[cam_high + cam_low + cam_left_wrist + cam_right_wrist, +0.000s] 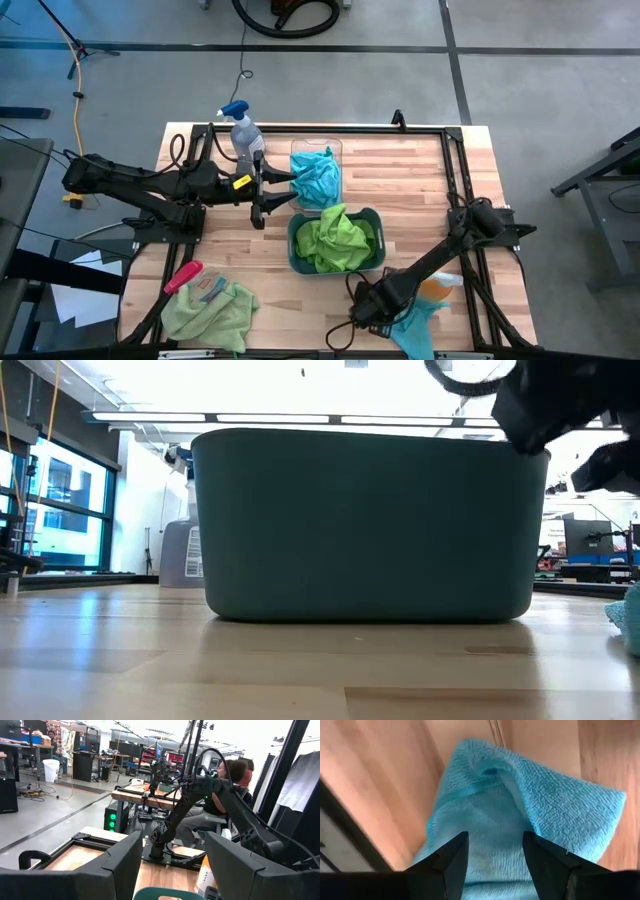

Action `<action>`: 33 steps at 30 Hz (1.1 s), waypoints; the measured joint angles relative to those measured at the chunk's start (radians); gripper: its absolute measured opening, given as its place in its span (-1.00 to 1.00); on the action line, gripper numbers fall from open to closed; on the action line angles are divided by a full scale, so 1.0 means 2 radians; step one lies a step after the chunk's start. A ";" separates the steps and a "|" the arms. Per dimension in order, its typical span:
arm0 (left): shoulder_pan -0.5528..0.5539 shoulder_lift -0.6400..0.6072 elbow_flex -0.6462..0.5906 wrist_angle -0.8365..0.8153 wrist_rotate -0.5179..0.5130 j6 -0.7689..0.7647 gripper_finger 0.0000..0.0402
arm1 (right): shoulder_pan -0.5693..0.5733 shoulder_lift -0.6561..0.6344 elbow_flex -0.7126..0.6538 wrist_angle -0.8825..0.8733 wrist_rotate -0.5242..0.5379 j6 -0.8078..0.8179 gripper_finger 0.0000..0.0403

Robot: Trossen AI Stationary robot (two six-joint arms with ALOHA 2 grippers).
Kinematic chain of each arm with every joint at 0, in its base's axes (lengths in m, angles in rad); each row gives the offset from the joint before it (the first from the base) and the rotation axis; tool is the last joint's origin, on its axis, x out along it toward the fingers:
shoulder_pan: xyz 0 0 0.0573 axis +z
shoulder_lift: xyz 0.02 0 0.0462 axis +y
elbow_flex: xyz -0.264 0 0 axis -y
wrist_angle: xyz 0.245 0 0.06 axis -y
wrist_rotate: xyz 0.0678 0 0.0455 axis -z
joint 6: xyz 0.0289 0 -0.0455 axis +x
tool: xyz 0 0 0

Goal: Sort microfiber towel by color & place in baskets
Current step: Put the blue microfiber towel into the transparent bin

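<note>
The wooden table (420, 200) carries a teal bin (296, 255) of green cloths (335, 240), behind it a clear bin (316, 146) of blue cloths (318, 178). More green cloths (215, 312) lie at the near left corner. The right gripper (495, 855) hangs open over a blue cloth (530, 815), gripping nothing. The left gripper (268, 190), open and empty, sits beside the clear bin. The spray bottle (243, 128) label is too blurred to read.

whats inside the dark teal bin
Crumpled lime green towels fill the dark teal bin, heaped above its rim. Whatever lies beneath them, and the bin's floor, is covered.
</note>
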 joint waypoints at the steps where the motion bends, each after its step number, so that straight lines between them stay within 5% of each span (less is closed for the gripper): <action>1: 0.000 0.000 0.000 0.000 0.000 0.000 0.03 | 0.000 0.004 0.000 0.000 0.000 -0.002 -0.08; 11: 0.000 0.000 0.000 0.000 0.000 0.000 0.03 | 0.000 0.038 0.003 0.000 0.002 -0.023 -0.17; 17: 0.000 0.000 0.000 0.001 0.000 0.036 0.03 | 0.001 0.031 0.000 0.000 -0.009 -0.039 -0.89; 26: 0.000 0.000 0.000 0.012 -0.033 0.101 0.03 | 0.000 -0.017 0.049 -0.021 0.008 -0.159 -0.99; 33: 0.000 0.000 0.000 0.062 -0.033 0.101 0.03 | -0.028 -0.099 0.080 -0.026 -0.053 -0.323 -0.99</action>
